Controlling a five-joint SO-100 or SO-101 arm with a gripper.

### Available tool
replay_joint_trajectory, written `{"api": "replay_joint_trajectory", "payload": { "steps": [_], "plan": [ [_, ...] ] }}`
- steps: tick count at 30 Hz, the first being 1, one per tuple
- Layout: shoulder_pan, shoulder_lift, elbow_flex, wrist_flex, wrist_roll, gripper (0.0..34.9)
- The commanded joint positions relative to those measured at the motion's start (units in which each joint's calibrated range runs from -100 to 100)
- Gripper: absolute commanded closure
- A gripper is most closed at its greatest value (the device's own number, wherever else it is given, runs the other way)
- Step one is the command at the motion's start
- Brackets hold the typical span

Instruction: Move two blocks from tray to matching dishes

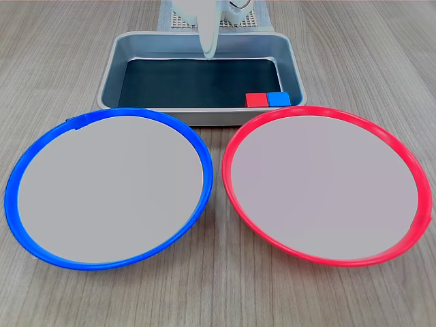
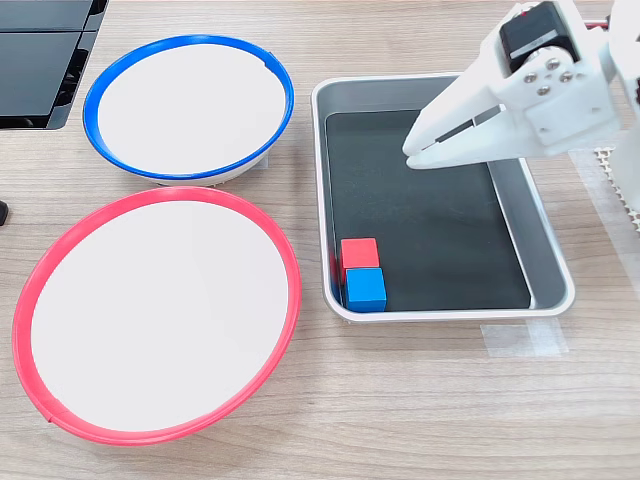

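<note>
The red block (image 1: 256, 100) (image 2: 359, 253) and the blue block (image 1: 278, 99) (image 2: 366, 289) lie side by side, touching, in one corner of the grey tray (image 1: 112, 70) (image 2: 546, 240). That corner is the one closest to the red-rimmed dish (image 1: 324, 182) (image 2: 155, 316). Beside that dish lies the blue-rimmed dish (image 1: 109, 186) (image 2: 187, 107); both dishes hold nothing. My white gripper (image 1: 208, 52) (image 2: 411, 153) hangs over the tray's far part, well away from the blocks. Its jaws are shut with nothing between them.
A black object (image 2: 40, 60) lies at the second exterior view's top left, beyond the blue-rimmed dish. White mesh (image 1: 178, 20) shows under the arm's base behind the tray. A strip of clear tape (image 2: 520, 338) sits by the tray's corner.
</note>
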Motion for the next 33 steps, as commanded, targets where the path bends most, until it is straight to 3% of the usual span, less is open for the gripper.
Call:
{"api": "replay_joint_trajectory", "payload": {
  "steps": [1, 6, 9, 12, 19, 26, 33],
  "plan": [
    [-6.30, -0.26, 0.00, -1.95, 3.22, 34.7],
    [-10.25, 10.58, -6.28, -11.03, 13.24, 34.8],
    [-12.88, 28.74, -10.20, -23.91, 22.17, 34.8],
    [-13.83, 40.85, -15.02, -29.52, 26.52, 34.8],
    [-16.65, 60.90, -25.94, -29.85, 34.58, 34.9],
    [-15.90, 69.60, -29.95, -30.76, 40.10, 34.9],
    [-15.52, 75.57, -34.50, -30.43, 41.95, 34.9]
  ]
}}
